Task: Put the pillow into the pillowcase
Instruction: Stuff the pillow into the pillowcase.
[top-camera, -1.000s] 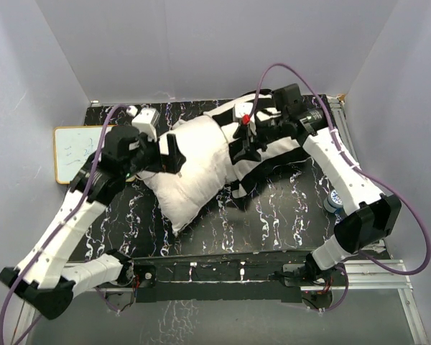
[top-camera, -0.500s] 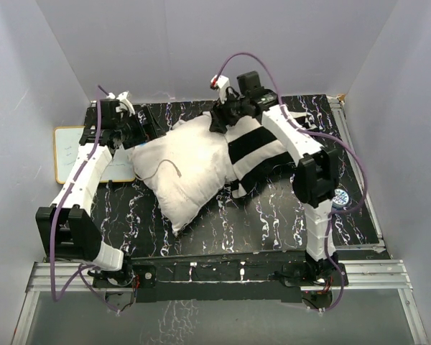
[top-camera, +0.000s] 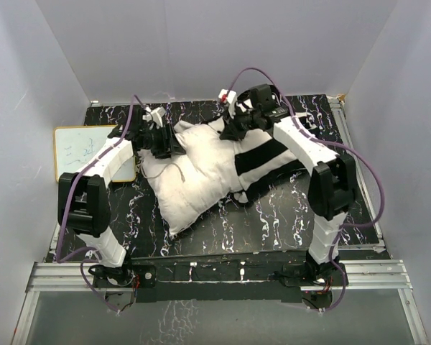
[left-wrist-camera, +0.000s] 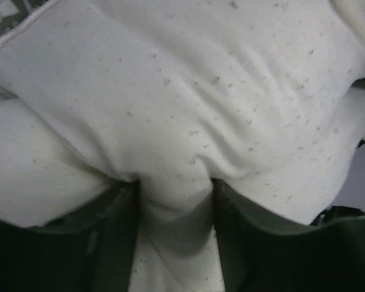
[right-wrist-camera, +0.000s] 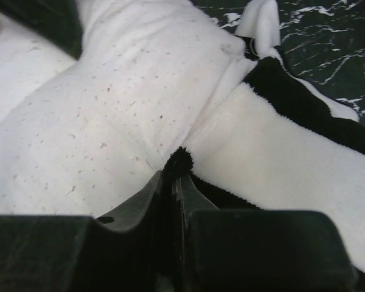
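The plump white pillow (top-camera: 194, 172) lies across the middle of the black marbled table (top-camera: 273, 215). Its right end sits in the mouth of the black-and-white striped pillowcase (top-camera: 269, 158). My left gripper (top-camera: 169, 140) is at the pillow's far left corner. In the left wrist view, a bunched fold of pillow (left-wrist-camera: 188, 91) is squeezed between the left gripper (left-wrist-camera: 175, 188) fingers. My right gripper (top-camera: 230, 129) is at the pillowcase's far edge. In the right wrist view, the right gripper (right-wrist-camera: 173, 173) is shut on a black fuzzy edge of the pillowcase (right-wrist-camera: 292, 170), beside the pillow (right-wrist-camera: 109, 109).
A small whiteboard (top-camera: 82, 151) with an orange rim lies at the table's left edge. Grey walls close in on the left, back and right. A metal rail (top-camera: 223, 277) runs along the near edge by the arm bases.
My left gripper moved right onto the pillow's far left corner and closed on it. My right gripper closed on the pillowcase's edge. The pillow shifted slightly to the right.
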Available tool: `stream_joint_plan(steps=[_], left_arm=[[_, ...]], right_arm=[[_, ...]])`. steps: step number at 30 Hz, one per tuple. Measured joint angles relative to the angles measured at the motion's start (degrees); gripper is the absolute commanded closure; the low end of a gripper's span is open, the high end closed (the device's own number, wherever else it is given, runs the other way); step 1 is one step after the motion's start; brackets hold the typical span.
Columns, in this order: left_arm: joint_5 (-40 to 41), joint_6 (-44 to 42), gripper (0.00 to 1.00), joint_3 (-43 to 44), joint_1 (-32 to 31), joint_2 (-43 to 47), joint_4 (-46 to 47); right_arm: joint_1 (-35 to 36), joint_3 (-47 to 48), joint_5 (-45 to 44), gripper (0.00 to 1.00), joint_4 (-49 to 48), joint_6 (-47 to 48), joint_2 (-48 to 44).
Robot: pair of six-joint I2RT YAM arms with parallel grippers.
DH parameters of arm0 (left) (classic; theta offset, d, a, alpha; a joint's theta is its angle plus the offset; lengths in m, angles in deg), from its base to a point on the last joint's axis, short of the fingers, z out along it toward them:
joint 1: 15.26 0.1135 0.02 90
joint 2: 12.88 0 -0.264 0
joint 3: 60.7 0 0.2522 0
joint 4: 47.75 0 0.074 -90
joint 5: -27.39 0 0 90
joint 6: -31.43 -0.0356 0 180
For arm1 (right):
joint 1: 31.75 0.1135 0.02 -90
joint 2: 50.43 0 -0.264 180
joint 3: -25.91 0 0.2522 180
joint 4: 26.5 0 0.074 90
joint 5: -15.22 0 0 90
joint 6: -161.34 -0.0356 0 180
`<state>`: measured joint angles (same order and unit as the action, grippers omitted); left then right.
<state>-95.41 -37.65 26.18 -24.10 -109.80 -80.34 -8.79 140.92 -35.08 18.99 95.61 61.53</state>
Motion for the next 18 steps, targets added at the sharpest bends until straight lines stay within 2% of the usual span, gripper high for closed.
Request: stream_joint_plan(steps=[3, 5, 10, 14, 18], left_arm=[[-3.89, -0.22, 0.99, -0.04, -1.92, -0.66, 1.4], [-6.82, -0.15, 1.0, -1.01, -2.95, -0.37, 3.45], [-8.94, -2.84, 1.0, -6.49, -7.41, 4.24, 7.93], [-2.8, -10.82, 1.0, -9.09, -15.82, 11.43, 8.11], [4.61, -18.69, 1.0, -12.79, -22.16, 19.5, 9.53]], right_arm=[[-1.05, -8.5, 3.54, 0.92, -0.48, 4.87, -5.9], [-1.84, -13.73, 4.5, 0.89, -0.31, 7.78, -9.31], [-6.75, -20.22, 8.98, 0.63, 4.07, 12.48, -13.38], [-11.26, -19.5, 13.25, 0.48, 12.11, 14.58, -14.53], [-13.18, -12.41, 13.27, 0.45, 18.03, 11.93, -14.58]])
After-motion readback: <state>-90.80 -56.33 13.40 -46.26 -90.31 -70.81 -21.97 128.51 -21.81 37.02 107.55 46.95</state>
